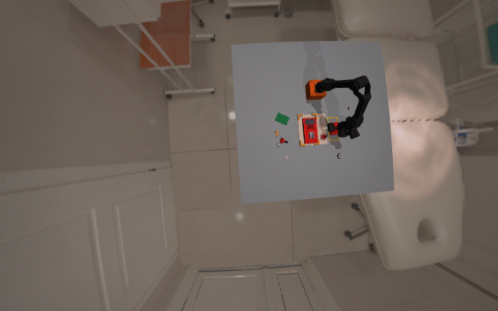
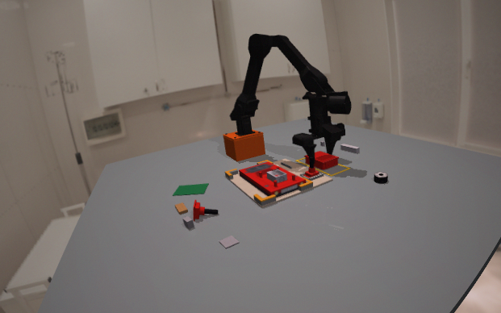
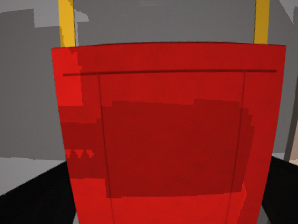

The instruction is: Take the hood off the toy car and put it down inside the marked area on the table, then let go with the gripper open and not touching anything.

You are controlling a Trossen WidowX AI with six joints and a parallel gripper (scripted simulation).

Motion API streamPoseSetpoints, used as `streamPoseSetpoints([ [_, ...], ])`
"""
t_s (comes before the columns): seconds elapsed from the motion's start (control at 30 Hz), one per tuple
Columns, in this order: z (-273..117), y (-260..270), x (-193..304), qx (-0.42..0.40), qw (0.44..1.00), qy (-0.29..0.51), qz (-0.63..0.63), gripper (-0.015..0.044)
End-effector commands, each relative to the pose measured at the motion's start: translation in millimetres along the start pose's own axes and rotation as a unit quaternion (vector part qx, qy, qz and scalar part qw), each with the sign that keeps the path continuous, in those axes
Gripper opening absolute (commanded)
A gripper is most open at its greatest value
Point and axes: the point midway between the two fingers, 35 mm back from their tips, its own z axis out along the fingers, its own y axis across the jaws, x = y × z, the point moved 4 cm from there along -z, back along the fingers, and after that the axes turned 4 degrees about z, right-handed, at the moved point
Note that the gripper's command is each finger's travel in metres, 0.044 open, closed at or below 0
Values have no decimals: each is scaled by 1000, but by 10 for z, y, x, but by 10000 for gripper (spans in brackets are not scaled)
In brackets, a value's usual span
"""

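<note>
Hood (image 1: 336, 130) (image 2: 322, 160) (image 3: 175, 150) lies within the yellow outline (image 1: 333, 140) (image 2: 340, 171) (image 3: 261, 22) right of centre from above, is gripped between the fingers (image 2: 321, 155) at centre right in the exterior view, and fills the middle of the wrist frame.

Our arm (image 1: 363, 94) (image 2: 281, 46) rises from its base, arches over and bends down toward four o'clock in the exterior view; our gripper (image 1: 334, 129) (image 2: 321, 160) points downward, its two fingers apart and clamped on the hood.
</note>
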Motion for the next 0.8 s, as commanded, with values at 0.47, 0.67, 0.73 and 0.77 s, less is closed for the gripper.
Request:
streamPoseSetpoints([
  [0.47, 15, 0, 0, 0, 1000, 0, 0, 315],
  [0.67, -8, 1, -2, 0, 1000, 0, 0, 440],
  [0.73, -129, 7, -14, 0, 1000, 0, 0, 440],
  [0.77, -217, 11, -19, 0, 1000, 0, 0, 440],
])
